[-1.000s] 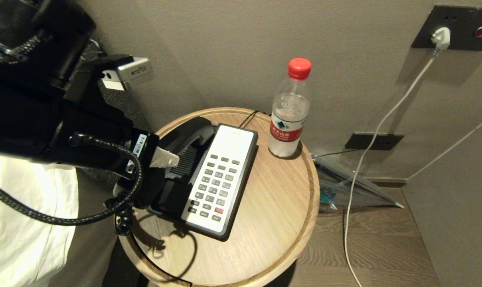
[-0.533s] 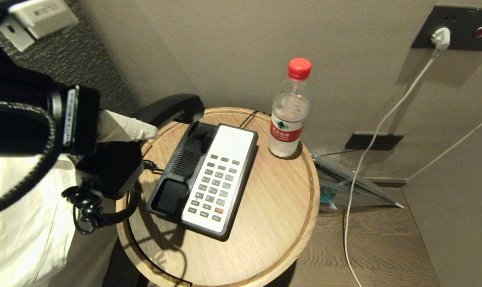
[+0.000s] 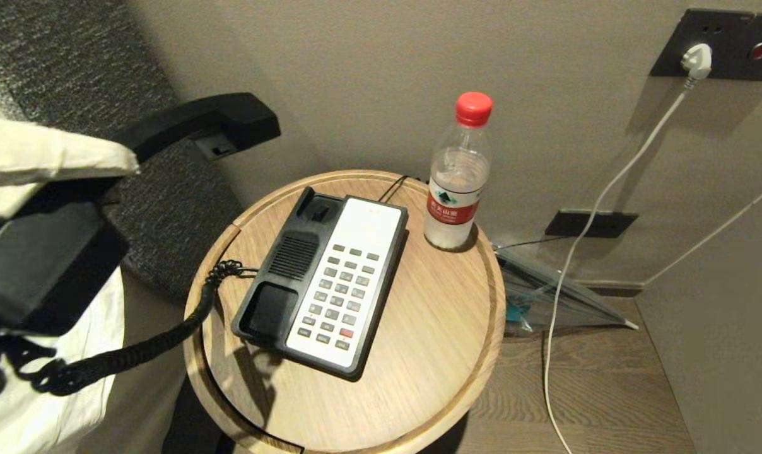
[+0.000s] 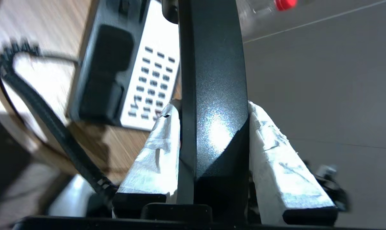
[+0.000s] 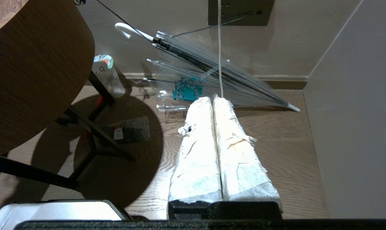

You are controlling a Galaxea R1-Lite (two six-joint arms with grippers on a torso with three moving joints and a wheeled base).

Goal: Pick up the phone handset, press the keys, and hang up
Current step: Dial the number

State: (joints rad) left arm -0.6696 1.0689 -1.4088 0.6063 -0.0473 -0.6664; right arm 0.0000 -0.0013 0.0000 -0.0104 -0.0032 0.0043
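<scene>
Lifted clear of its cradle since a second ago, the phone handset now hangs at the upper left of the head view, well apart from the phone base, whose cradle stands bare. The arm that then filled the left side has drawn back to the frame's left edge, and the coiled cord, then bunched at the table's edge, now stretches from the base toward the lower left corner. The left gripper is clamped on the handset's black shaft, one white-wrapped finger against each side, as the left wrist view shows.

The base lies at the centre of the round wooden table, its white keypad panel with grey keys and one red key facing up; no key lettering can be read. A water bottle with a red cap stands at the table's far edge, just beside the base; its red label carries white characters too small to read. A white plug sits in the wall socket at upper right.

In the right wrist view the right gripper hangs above the wooden floor beside the table, its wrapped fingers pressed together with nothing between them. A clear umbrella lies at the wall beyond it.
</scene>
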